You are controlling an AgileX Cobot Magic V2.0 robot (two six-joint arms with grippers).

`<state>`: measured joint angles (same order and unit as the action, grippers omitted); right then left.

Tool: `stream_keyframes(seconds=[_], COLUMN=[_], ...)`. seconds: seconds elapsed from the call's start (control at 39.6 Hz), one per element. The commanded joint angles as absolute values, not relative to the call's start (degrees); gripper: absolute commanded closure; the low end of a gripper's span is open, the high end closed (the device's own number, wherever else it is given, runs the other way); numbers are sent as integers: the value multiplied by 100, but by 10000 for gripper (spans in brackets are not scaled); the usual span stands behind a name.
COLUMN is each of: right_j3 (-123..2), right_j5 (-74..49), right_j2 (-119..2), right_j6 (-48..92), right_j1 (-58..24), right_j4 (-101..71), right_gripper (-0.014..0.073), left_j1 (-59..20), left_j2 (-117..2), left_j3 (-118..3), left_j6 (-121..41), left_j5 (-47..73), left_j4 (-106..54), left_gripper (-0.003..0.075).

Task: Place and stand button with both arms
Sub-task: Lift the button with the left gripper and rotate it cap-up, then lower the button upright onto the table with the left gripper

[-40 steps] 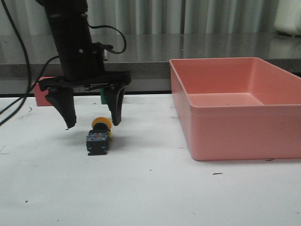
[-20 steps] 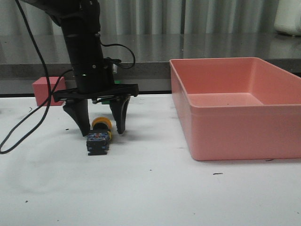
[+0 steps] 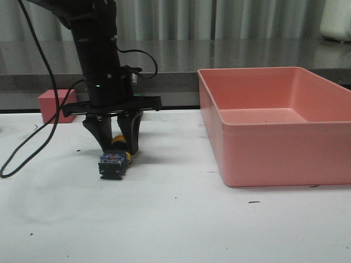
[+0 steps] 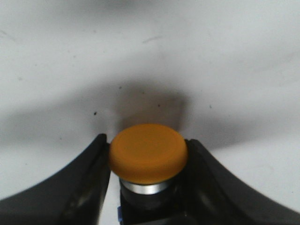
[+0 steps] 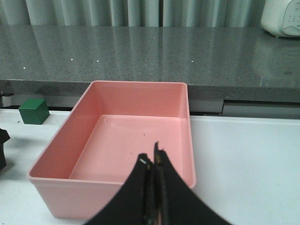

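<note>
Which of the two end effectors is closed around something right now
The left end effector: its fingers grip the yellow-capped button lying on the white table. The right end effector is shut on nothing, in front of the pink bin.

Left arm (image 3: 97,52): black cylindrical column w/ tiny green indicator light on its lower part, thin black cables looping off both sides. A flat black crossbar caps the left gripper (image 3: 118,143); two dark tapered, curved fingers (image 4: 70,187). Right gripper (image 5: 153,194): same black curved fingers, narrowing to thin tips.
</note>
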<state>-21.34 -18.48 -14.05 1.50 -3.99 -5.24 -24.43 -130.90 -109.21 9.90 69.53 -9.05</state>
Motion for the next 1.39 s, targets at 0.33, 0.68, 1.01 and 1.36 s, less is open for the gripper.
stream_keyframes(seconds=[0.33, 0.68, 1.01, 1.36], right_j3=[-2276, -2276, -2276, -2276], right_j5=[-1392, -1392, -1392, -1392], right_j2=[-1447, -1447, -1447, -1447], right_j6=[207, 207, 207, 207], right_j1=[-369, -369, -369, -369], right_j4=[-477, -477, -477, -477], right_gripper=[664, 664, 664, 664], left_j1=[-2578, -2591, -2591, -2591], left_j2=[-11097, -9086, -7165, -7503], left_j3=[-10232, -7366, -4037, -2529], left_j6=[486, 185, 173, 173], left_j5=[5195, 2052, -2272, -5172], left_j4=[-948, -886, -763, -737], left_gripper=[565, 565, 565, 565])
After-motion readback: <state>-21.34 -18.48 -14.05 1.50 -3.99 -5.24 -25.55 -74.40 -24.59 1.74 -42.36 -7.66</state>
